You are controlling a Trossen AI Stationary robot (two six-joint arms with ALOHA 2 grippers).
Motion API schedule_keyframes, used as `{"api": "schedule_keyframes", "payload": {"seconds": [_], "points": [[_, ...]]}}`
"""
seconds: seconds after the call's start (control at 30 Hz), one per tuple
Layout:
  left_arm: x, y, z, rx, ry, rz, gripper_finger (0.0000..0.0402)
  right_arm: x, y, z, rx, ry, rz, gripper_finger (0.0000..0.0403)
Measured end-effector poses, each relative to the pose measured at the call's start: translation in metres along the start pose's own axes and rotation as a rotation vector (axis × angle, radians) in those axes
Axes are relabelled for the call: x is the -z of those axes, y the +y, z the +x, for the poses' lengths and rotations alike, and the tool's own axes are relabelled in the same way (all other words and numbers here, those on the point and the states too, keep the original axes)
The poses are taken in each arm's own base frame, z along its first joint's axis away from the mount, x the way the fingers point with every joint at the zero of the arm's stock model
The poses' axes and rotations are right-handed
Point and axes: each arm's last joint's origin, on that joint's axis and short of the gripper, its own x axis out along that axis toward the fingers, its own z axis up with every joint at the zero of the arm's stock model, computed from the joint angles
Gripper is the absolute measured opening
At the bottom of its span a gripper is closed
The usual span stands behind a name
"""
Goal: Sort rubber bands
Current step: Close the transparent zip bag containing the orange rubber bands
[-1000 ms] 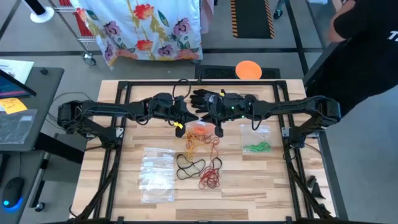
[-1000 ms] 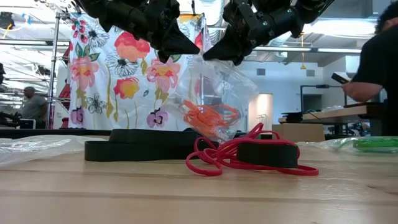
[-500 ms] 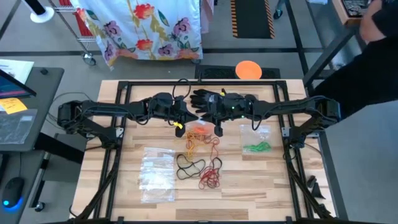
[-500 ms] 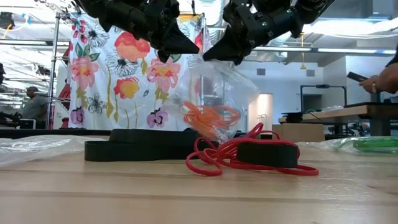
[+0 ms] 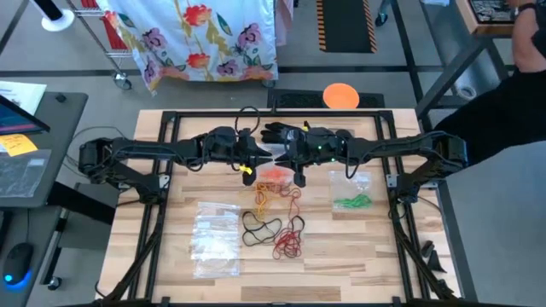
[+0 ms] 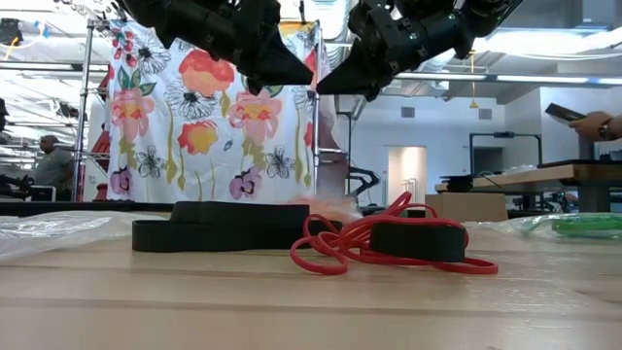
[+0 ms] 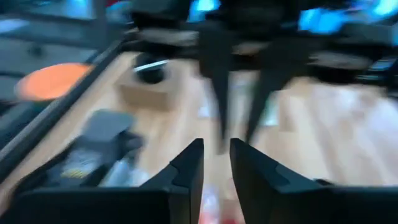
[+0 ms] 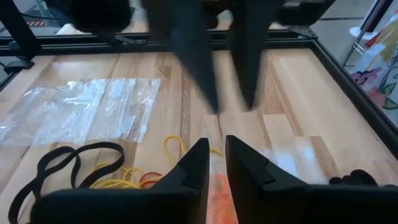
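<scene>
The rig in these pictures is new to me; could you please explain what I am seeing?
It is a robot with two dark arms at a wooden table. One picture looks straight down, one level across the tabletop, and two come from wrist cameras. On the table lie loose rubber bands, an orange-band bag, a green-band bag, clear bags and a glove. The left tool and right tool hang tip to tip above the orange-band bag, slightly open, holding nothing.

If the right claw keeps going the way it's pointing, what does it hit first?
Most likely the left claw, which faces the right claw tip to tip above the table; depth is hard to judge.
</scene>
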Motion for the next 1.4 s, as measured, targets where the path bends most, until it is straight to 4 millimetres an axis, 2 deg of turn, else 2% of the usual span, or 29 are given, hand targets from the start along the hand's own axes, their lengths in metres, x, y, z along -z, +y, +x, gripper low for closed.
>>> {"api": "schedule_keyframes", "payload": {"seconds": [0.13,0.27,0.4,0.53,0.63,0.8,1.03,1.2,1.4], "points": [[-0.004,0.008,-0.023,-0.219,0.039,0.087,0.0063,0.001,-0.002,0.000,0.006,0.008,0.003,0.0053],[0.014,0.019,-0.035,-0.171,0.046,0.060,0.0039,0.002,-0.022,-0.004,0.053,-0.001,0.041,0.0052],[0.047,0.052,-0.033,-0.160,0.010,-0.215,0.0011,0.006,-0.052,-0.006,0.051,-0.030,0.119,0.0047],[0.086,0.090,-0.027,-0.279,0.093,-0.530,0.0004,0.022,-0.071,0.002,0.044,0.004,0.197,0.0043],[0.104,0.105,-0.018,-0.240,0.145,-0.667,0.0020,0.034,-0.075,0.011,0.042,0.054,0.219,0.0042],[0.118,0.111,0.001,-0.066,0.144,-0.744,0.0070,0.039,-0.072,0.019,0.024,0.066,0.185,0.0042],[0.136,0.113,0.008,-0.106,0.251,-0.895,0.0155,0.038,-0.069,0.016,-0.010,0.074,0.108,0.0042],[0.132,0.111,0.010,-0.118,0.215,-0.941,0.0195,0.039,-0.074,0.014,-0.023,0.072,0.065,0.0042],[0.129,0.102,0.015,-0.167,0.184,-0.952,0.0202,0.039,-0.078,0.012,-0.022,0.067,0.042,0.0042]]}}
